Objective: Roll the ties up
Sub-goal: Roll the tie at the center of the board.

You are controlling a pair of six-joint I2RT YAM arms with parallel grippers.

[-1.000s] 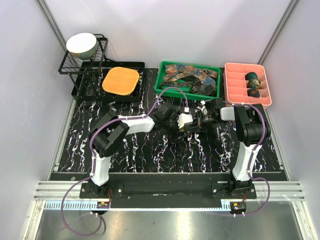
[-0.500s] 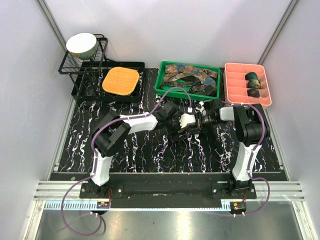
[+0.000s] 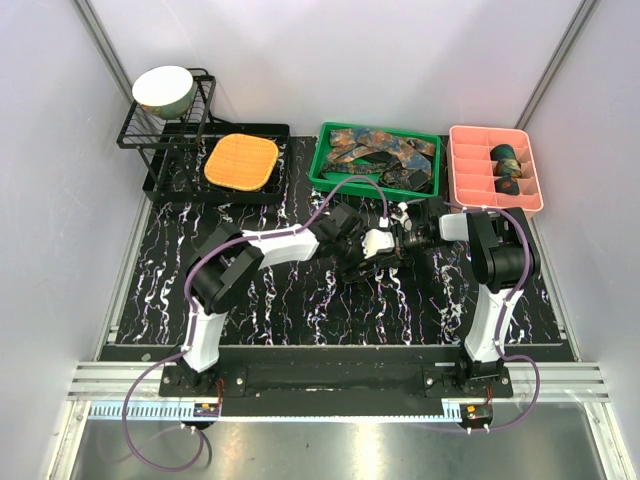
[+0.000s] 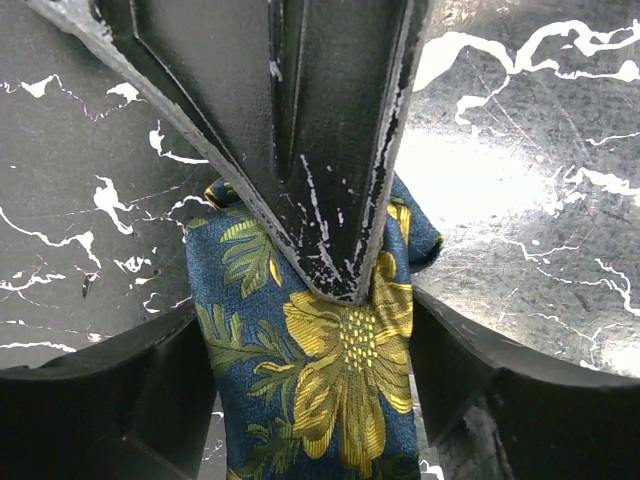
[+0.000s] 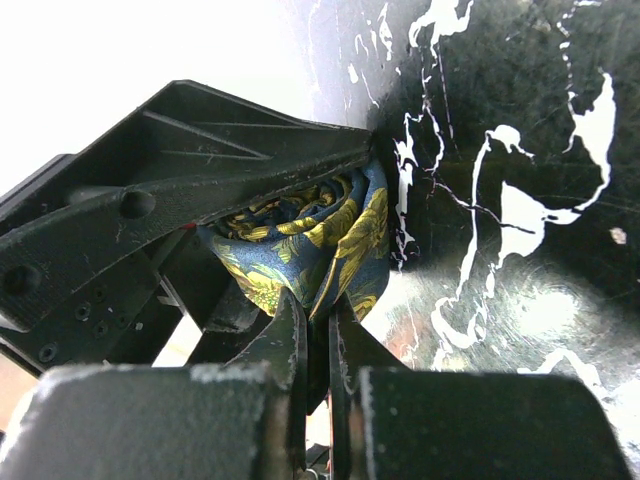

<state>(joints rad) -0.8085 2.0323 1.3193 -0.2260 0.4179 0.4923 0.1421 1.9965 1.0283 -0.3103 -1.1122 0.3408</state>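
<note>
A blue tie [image 4: 330, 400] with yellow flowers sits as a small coil on the black marbled table [image 3: 280, 300], at the middle where both grippers meet. My right gripper [image 5: 318, 300] is shut, pinching a fold of the tie [image 5: 320, 235] between its tips. In the left wrist view its dark fingers [image 4: 320, 150] come down over the coil from the top. My left gripper [image 4: 303, 330] straddles the coil, one finger pressed against each side. In the top view the left gripper [image 3: 376, 246] and the right gripper [image 3: 398, 240] hide the coil almost wholly.
A green bin [image 3: 318, 182] of loose ties stands at the back centre. A pink divided tray [image 3: 495, 205] at the back right holds two rolled ties [image 3: 505, 155]. An orange waffle pad [image 3: 241, 161] and a wire rack with a bowl [image 3: 165, 88] are at the back left.
My left gripper has slid right onto the coil and its jaws have narrowed against it. The right gripper has kept its pinch and its place.
</note>
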